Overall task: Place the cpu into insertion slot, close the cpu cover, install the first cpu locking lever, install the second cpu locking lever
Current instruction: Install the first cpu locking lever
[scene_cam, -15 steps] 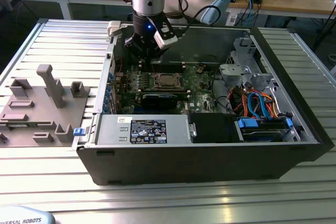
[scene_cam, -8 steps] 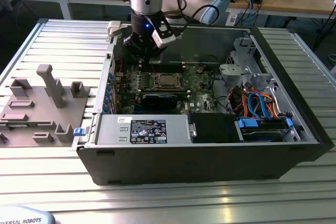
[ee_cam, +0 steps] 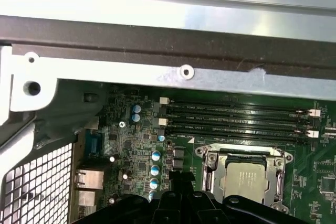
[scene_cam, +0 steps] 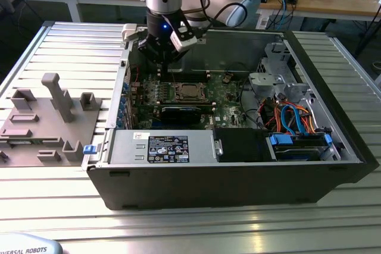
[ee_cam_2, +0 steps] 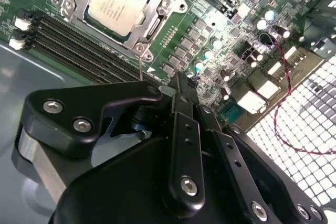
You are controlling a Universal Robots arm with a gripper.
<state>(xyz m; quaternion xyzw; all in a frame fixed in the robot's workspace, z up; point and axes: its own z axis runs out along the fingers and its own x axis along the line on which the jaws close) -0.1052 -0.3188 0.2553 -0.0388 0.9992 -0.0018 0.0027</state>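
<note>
The cpu [scene_cam: 189, 91] [ee_cam_2: 116, 3] [ee_cam: 245, 179] lies silvery side up in the insertion slot [scene_cam: 178, 96] on the green board. The cpu cover [ee_cam_2: 157, 22] [ee_cam: 210, 174] lies flat around it as a metal frame. A thin metal lever [ee_cam_2: 140, 66] rises from the frame's corner nearest my gripper. My gripper [scene_cam: 162, 56] [ee_cam_2: 181, 83] hangs above the board, beside the slot and toward the back wall of the computer case. Its black fingers [ee_cam_2: 184, 124] are shut together with nothing between them. In the first wrist view the gripper [ee_cam: 173, 203] shows as dark parts next to the slot.
Black memory slots [ee_cam: 236, 119] run beside the socket. The case's back wall [ee_cam: 157, 66] and perforated panel [ee_cam_2: 299, 129] are close to the gripper. A power supply [scene_cam: 161, 147], a drive bay with cables [scene_cam: 292, 123] and a grey fixture [scene_cam: 47, 123] on the table surround the work area.
</note>
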